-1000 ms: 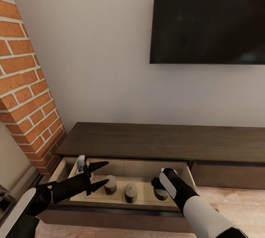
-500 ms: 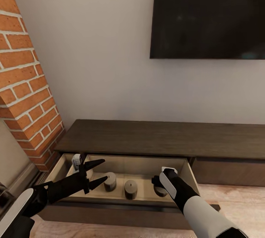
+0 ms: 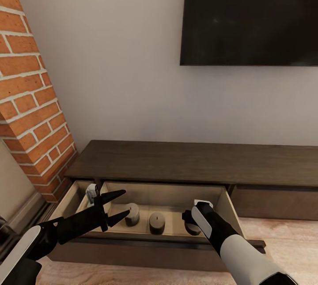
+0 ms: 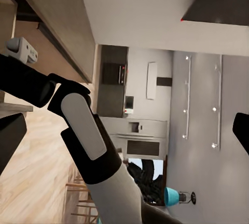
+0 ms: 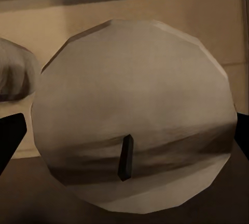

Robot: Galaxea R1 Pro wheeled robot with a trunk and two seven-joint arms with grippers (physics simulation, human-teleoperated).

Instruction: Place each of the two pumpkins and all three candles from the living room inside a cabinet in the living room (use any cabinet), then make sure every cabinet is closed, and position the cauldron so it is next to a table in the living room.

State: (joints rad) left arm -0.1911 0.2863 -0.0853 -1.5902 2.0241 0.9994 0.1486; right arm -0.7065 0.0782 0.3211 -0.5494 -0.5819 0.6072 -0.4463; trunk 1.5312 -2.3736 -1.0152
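Candles in the open left drawer of the cabinet (image 3: 194, 163), three in a row on the pale drawer floor.

Left candle (image 3: 131, 214) and middle candle (image 3: 157, 223) stand upright, apart from each other; right candle (image 3: 192, 228) is partly hidden behind the right gripper (image 3: 191, 217). Right wrist view has that candle's cream top and dark wick (image 5: 125, 157) up close, with a black fingertip at each side edge of the frame, so the fingers straddle it; can't tell whether they're touching it or clear. Left gripper (image 3: 121, 206) hovers over the drawer's left end, fingers spread wide, nothing between them, tips just beside the left candle. Dark TV screen (image 3: 249, 16) on the wall above, brick column (image 3: 28, 91) at left.
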